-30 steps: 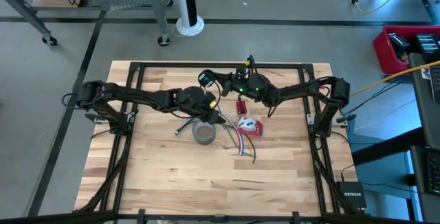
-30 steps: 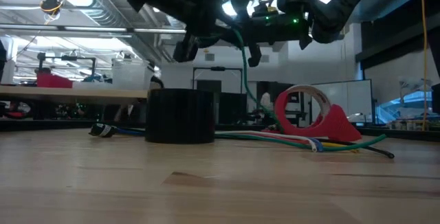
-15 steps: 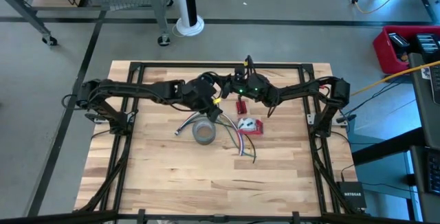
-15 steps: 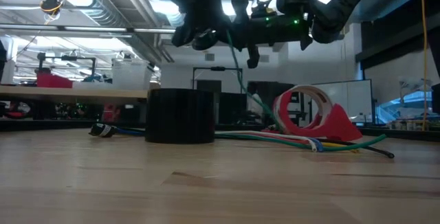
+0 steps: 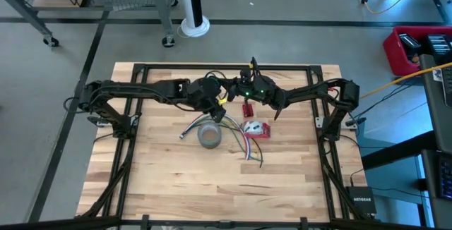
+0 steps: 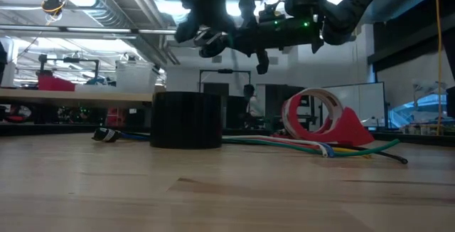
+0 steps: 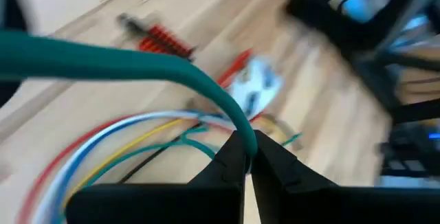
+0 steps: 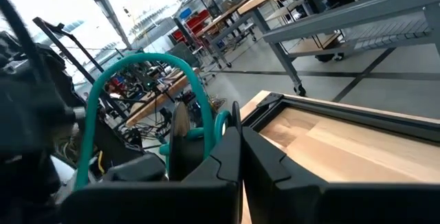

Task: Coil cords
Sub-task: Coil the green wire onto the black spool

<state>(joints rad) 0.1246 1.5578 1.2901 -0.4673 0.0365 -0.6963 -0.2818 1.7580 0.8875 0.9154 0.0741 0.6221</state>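
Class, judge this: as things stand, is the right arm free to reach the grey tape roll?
Probably not: the right gripper is shut on the green cord, and the left gripper grips it too; the grey tape roll lies below.

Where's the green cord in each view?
High: green cord not discernible, hidden between the two grippers above the tape roll.
Low: not discernible among the arms at the top.
Left wrist: green cord arcs across into the shut left gripper.
Right wrist: loops above the shut right gripper.
Shared landmark: red dispenser.

Left tool (image 5: 220, 100) and green cord (image 7: 137, 67) nearer right tool (image 5: 233, 89).
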